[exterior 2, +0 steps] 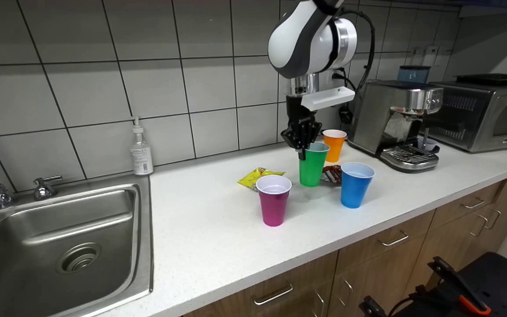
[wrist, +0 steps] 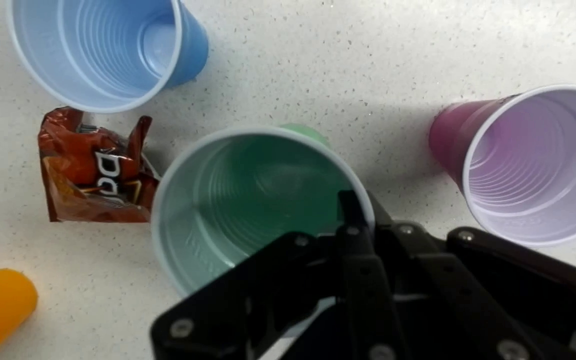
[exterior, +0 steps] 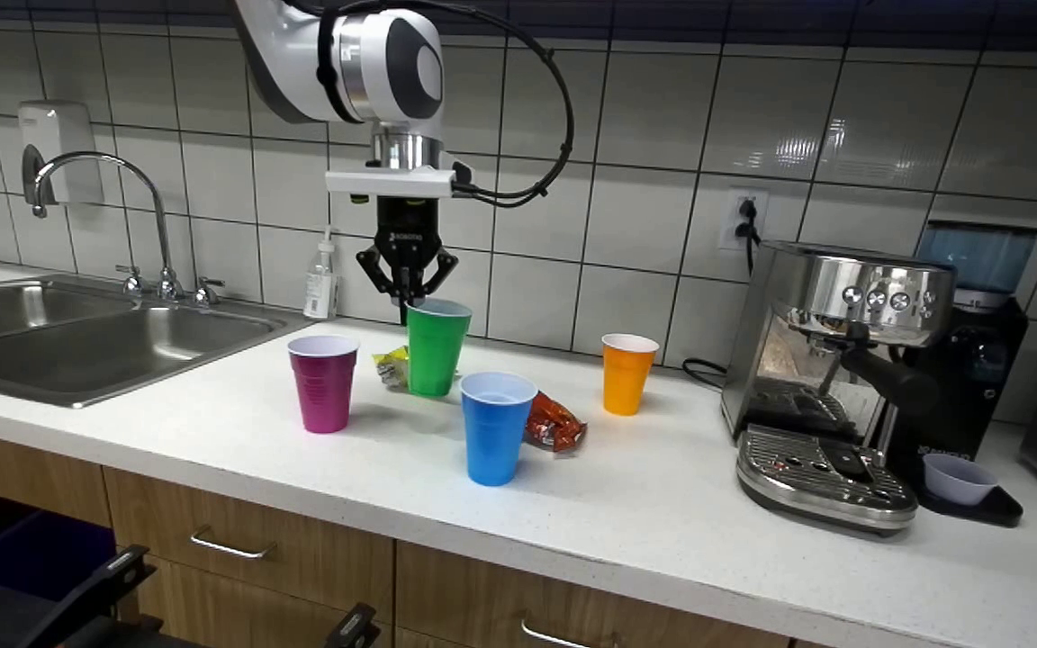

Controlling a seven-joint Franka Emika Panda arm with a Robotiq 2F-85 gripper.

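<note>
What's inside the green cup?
One finger of the gripper is inside the green cup; the cup's ridged wall shows too. What the gripper covers in there, I can't see.

Green cup (exterior: 436, 355): we see smooth plastic, ribbed inside
Red wrapper (wrist: 93, 175): glossy, crinkled film
Sink (exterior 2: 144, 237): brushed-looking metal, we find
Countertop (exterior 2: 200, 246): smooth, speckled
Drawer fronts (exterior: 302, 526): wood-grained

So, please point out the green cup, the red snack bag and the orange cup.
Green cup (exterior: 437, 351), in an exterior view: middle of its outer wall.
Red snack bag (wrist: 90, 172), in the wrist view: its printed face.
Orange cup (exterior 2: 334, 148), in an exterior view: its outer wall.
</note>
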